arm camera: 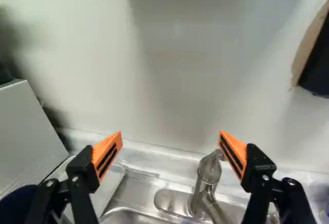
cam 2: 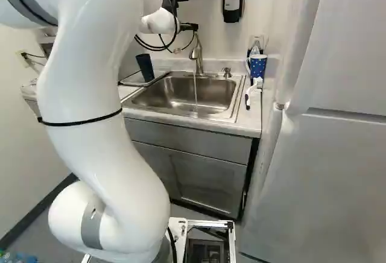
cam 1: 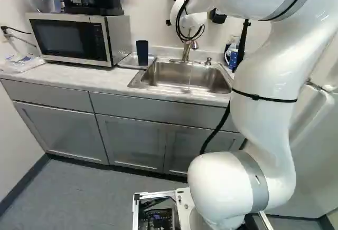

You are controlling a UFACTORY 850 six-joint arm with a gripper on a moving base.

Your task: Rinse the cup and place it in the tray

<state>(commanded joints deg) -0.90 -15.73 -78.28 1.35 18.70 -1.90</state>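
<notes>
Over the back edge of the table (cam 1: 58, 77), the end effector (arm camera: 170, 133) gapes wide and empty; an off-line push could miss the faucet (arm camera: 209, 170), leaving water (cam 2: 195, 91) running.

Brushed metal sink (cam 2: 181, 97), smooth glossy arm (cam 2: 90, 136)

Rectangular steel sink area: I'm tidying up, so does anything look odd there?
Yes: the curved silver metal faucet is running. A thin clear water stream falls into the sink with no cup beneath it, while the dark blue tapered cup stands on the flat metal tray.
</notes>
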